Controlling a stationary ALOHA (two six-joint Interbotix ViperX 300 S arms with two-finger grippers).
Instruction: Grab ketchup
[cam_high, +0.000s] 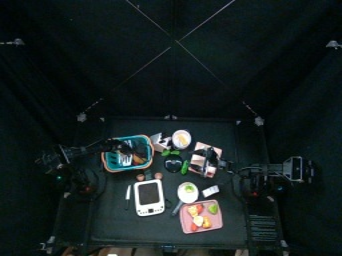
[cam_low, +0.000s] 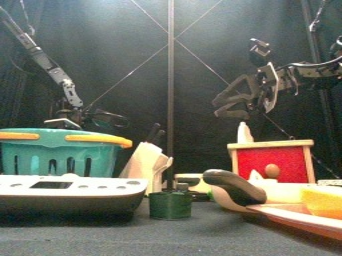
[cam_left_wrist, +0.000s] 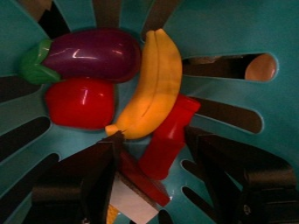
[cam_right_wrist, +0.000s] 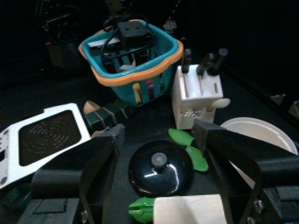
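Two black fingers of the left gripper (cam_left_wrist: 149, 188) stand wide apart inside the teal basket (cam_left_wrist: 233, 35), one on each side of the red ketchup bottle (cam_left_wrist: 163, 149), with nothing pinched between them. The ketchup bottle lies flat on the basket floor, one end toward the gripper and its far end beside the banana (cam_left_wrist: 152, 83). Beyond the banana sit a red tomato (cam_left_wrist: 79, 103) and, just past it, a purple eggplant (cam_left_wrist: 91, 51) with a green stem; the two touch each other and the banana's side.

From the table's front edge, the nearest things are a white induction cooktop, a small dark green cup (cam_low: 170, 205) and a pink tray (cam_low: 301, 215) at the right. Behind them stand the basket at the left, with the left arm reaching down into it, and a red-and-white box (cam_low: 271, 160) at the right.

The right gripper (cam_right_wrist: 149, 166) hangs above the table on the right side, its fingers spread and holding nothing, over the red-and-white box. Farther off from it stand a white knife block (cam_right_wrist: 198, 92), a white plate (cam_right_wrist: 260, 136) and, farthest, the basket with the left arm in it.
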